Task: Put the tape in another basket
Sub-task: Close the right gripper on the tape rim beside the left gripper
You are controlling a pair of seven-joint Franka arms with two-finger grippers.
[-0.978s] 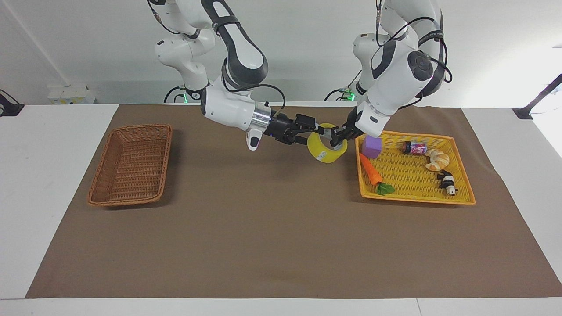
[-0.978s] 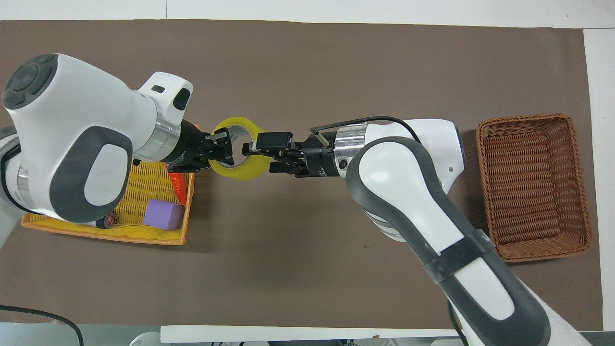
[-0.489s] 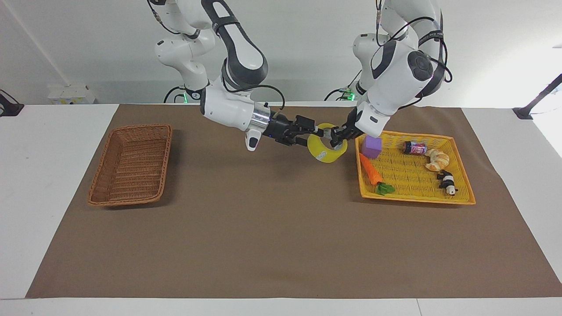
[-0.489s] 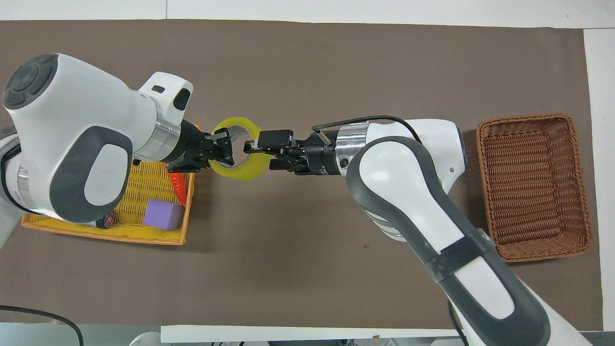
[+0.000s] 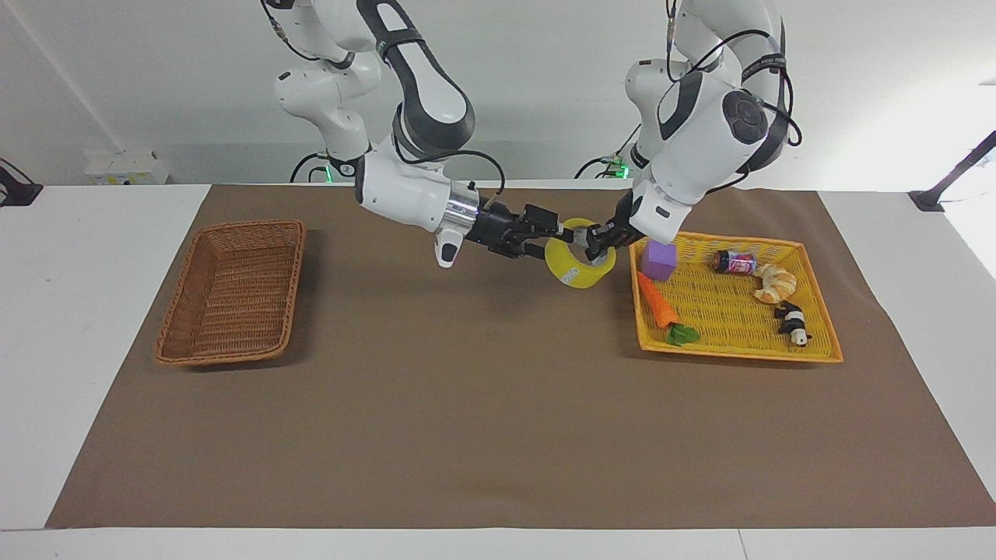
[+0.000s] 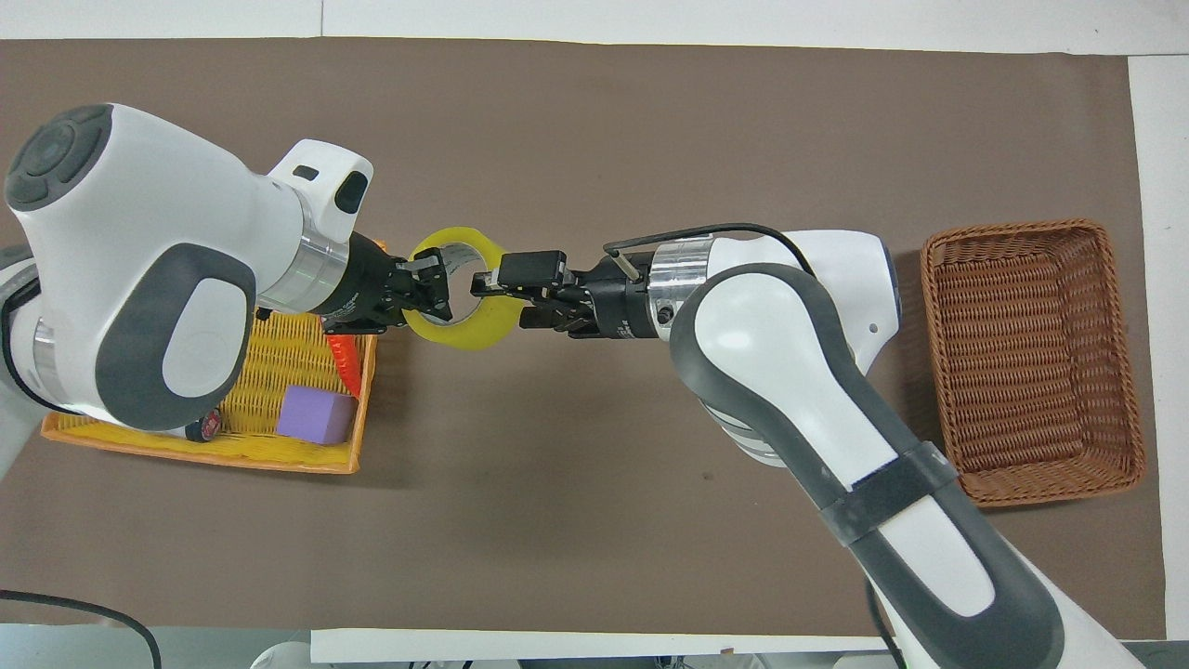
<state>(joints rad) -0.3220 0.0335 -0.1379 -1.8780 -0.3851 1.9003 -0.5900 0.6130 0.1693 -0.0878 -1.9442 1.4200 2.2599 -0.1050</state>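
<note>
Panda (facing view only)

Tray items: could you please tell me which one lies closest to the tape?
The carrot, at the tray's edge beside the tape; the purple block, jar, croissant and panda all lie farther from it.

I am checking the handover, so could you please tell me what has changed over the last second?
The right gripper has begun to close on the rim of the yellow translucent tape roll, its fingers straddling it, not yet shut. The left gripper stays clamped on the roll. The roll, brown wicker basket and yellow woven tray have not visibly moved.
</note>
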